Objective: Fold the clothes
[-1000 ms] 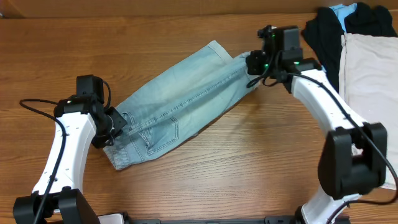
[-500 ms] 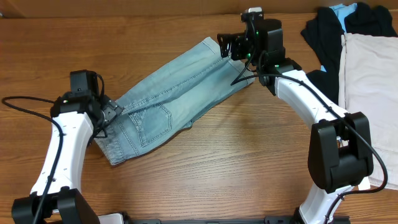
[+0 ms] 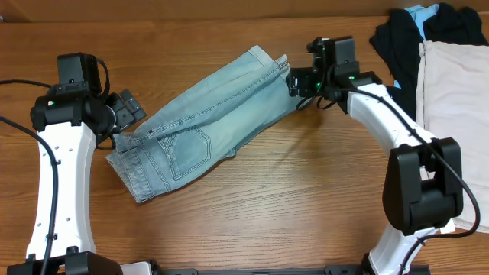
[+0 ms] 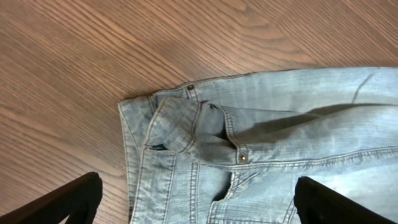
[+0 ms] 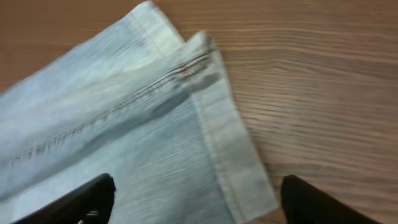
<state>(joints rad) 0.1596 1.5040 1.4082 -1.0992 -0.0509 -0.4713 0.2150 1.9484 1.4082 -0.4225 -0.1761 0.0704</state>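
Observation:
The clothes, a pair of faded light-blue denim shorts (image 3: 206, 122), lie flat on the wooden table, doubled lengthwise and running diagonally from near left to far right. My left gripper (image 3: 126, 111) hovers open above the waistband end. In the left wrist view the waistband and rivets of the shorts (image 4: 280, 124) lie below the spread left gripper (image 4: 199, 186), untouched. My right gripper (image 3: 294, 80) is open just off the hemmed leg end. The right wrist view shows the hem of the shorts (image 5: 124, 112) under the wide right gripper (image 5: 199, 186), which holds nothing.
A black garment (image 3: 397, 46) and a beige garment (image 3: 454, 114) are piled at the far right, close behind my right arm. A scrap of light-blue cloth (image 3: 420, 11) peeks out at the table's back edge.
Both grippers have opened and let go of the shorts. The left arm has risen and drawn back to the left; the right gripper has come down a little by the hem.

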